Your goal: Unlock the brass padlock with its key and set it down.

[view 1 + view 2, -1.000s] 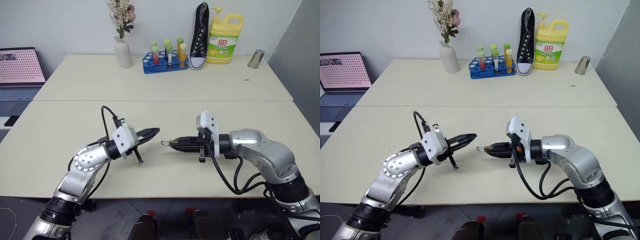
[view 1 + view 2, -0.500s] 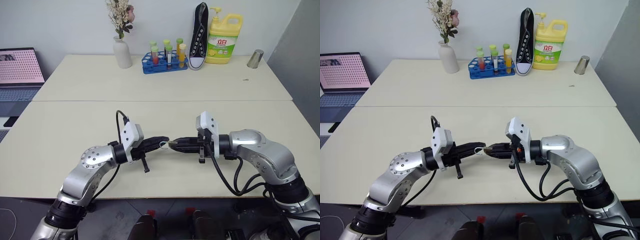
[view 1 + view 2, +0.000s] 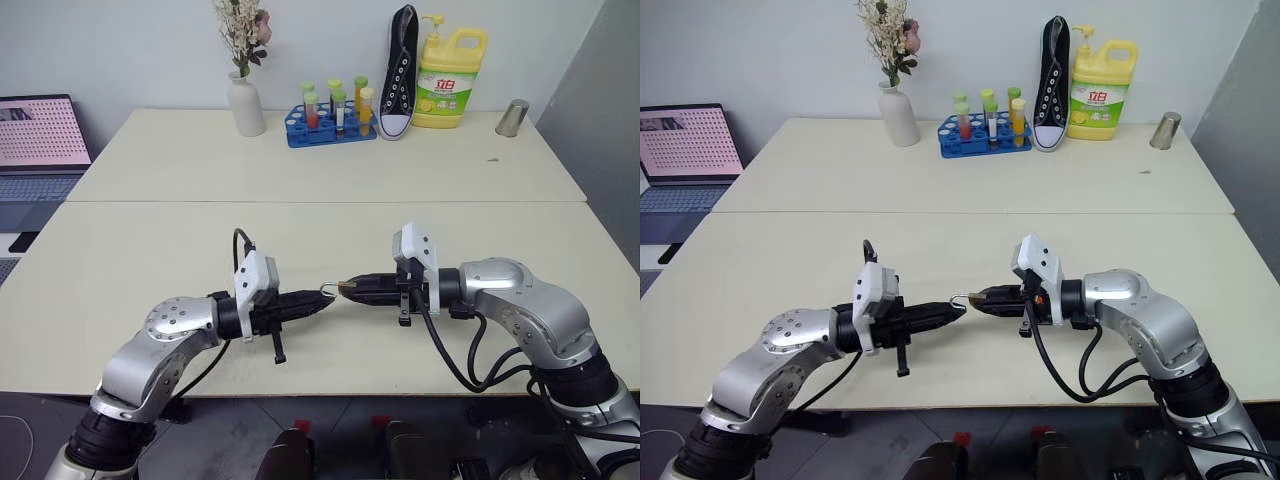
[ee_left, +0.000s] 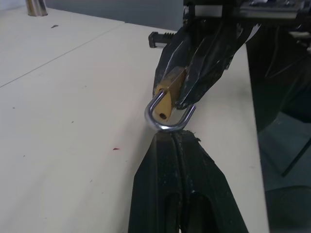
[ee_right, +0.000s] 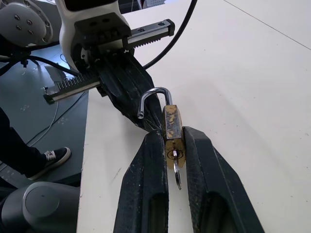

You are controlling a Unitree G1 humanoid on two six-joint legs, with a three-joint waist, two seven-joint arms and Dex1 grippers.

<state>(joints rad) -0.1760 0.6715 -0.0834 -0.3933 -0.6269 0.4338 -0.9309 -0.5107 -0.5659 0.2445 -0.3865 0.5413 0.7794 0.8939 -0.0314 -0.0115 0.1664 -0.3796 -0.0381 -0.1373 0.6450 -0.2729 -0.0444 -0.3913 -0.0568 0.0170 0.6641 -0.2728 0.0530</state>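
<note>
Our left gripper [image 3: 322, 303] has its fingers fully closed, tips at the silvery shackle [image 4: 167, 121]. Our right gripper [image 3: 343, 289] fingers clamp the one small brass padlock [image 5: 171, 127] above the counter [image 3: 150, 250], one slim metal key [image 5: 177, 170] in its keyhole. A sideways pull may twist the lock loose.

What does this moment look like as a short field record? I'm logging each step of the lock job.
padlock: brass padlock clamped by the body in the right gripper, above the table
shackle: one end free of the body, so it looks open
key: key in the keyhole, hanging under the lock
left gripper: left gripper shut, tips at the shackle's bend
set down: not yet
</note>
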